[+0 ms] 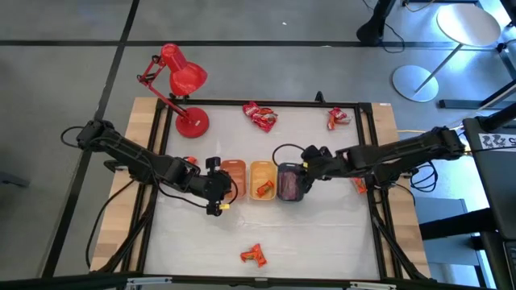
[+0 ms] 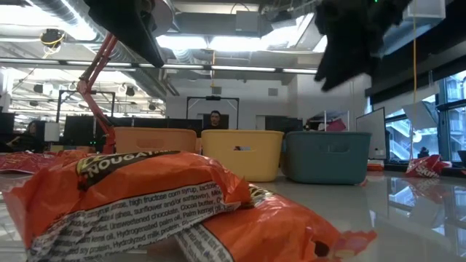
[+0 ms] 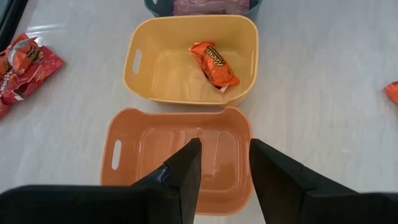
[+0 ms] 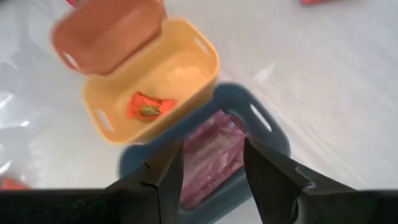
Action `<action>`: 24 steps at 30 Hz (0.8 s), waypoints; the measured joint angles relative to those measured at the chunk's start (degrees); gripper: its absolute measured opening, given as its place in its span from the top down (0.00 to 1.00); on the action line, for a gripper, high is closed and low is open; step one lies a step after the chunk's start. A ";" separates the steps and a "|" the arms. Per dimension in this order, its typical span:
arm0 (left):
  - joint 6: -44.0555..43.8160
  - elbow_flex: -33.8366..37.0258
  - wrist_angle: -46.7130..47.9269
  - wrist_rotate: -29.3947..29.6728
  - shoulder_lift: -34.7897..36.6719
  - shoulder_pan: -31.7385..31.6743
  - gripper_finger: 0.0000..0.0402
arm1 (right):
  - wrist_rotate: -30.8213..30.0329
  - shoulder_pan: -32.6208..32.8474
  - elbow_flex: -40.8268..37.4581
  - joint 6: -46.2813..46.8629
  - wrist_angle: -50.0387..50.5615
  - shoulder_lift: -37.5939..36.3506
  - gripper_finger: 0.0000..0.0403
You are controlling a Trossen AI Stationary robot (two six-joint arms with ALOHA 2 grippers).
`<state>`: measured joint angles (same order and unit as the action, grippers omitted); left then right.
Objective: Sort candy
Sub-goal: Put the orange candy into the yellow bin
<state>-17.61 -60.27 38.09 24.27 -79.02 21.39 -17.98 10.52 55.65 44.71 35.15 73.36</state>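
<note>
Candy [image 3: 214,63], crinkly orange wrapper, lying in yellow tray [image 3: 144,68]

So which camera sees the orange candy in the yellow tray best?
The left wrist view: the orange wrapped candy lies unobstructed in the yellow plastic tray. High and right wrist views show it small; the low view hides it.

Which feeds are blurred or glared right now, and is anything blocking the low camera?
Right wrist view: motion-smeared, though the pink candy in the grey tray still reads. Left wrist view: sharp, soft glare on the table. Low view: an orange wrapper fills the foreground. High view: clear, sun patch top right.
</note>
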 joint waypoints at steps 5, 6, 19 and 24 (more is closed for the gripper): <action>-0.02 0.00 0.04 0.00 0.02 0.00 0.68 | -0.64 2.26 4.26 0.00 1.65 -0.62 0.59; -0.09 0.00 0.08 0.02 0.00 0.00 0.68 | -1.09 3.42 4.52 0.00 1.28 -0.64 0.59; 1.81 0.00 -0.40 -0.04 0.00 -0.39 0.68 | -24.55 25.07 4.51 0.08 -3.62 -0.05 0.59; -9.00 -0.75 6.71 -4.46 0.10 -4.02 0.68 | -27.54 29.53 3.61 0.14 -3.10 0.48 0.59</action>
<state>-26.61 -61.02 44.81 19.81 -78.93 17.37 -45.52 40.05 59.26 44.85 32.06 73.84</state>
